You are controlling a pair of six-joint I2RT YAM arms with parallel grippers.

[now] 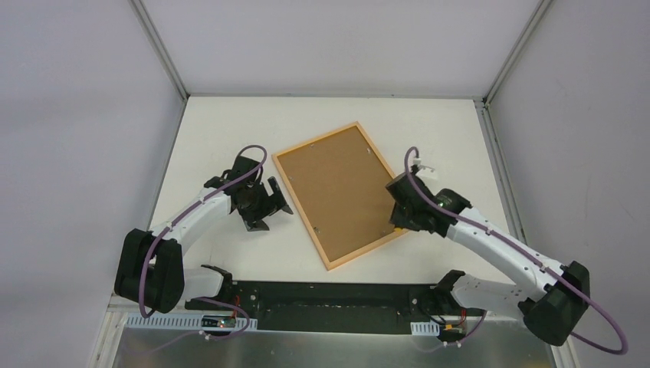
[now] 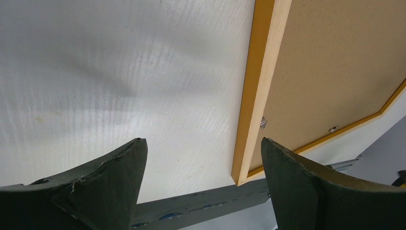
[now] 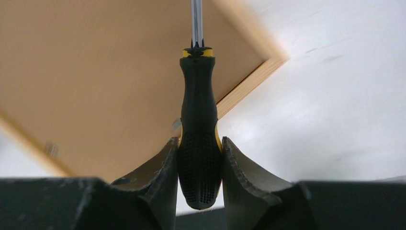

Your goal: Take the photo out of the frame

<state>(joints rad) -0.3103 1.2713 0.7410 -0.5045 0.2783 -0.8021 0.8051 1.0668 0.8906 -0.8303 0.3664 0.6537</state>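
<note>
The frame (image 1: 301, 211) lies face down at the middle of the white table, its pale wood back (image 2: 258, 96) and orange side up. A plain brown backing board (image 1: 337, 192) fills it, and the photo is hidden. My left gripper (image 1: 270, 213) stands open just left of the frame's left edge, holding nothing (image 2: 203, 140). At the frame's right edge, my right gripper (image 1: 396, 220) is shut on a black-and-yellow screwdriver (image 3: 197, 96), whose shaft points over the backing board (image 3: 95, 72) near a frame corner (image 3: 244, 86).
Small metal tabs (image 2: 263, 123) (image 2: 331, 129) sit along the frame's inner edge. A black strip (image 1: 329, 295) runs along the table's near edge between the arm bases. Grey walls with metal posts (image 1: 161, 46) enclose the table (image 1: 230, 130).
</note>
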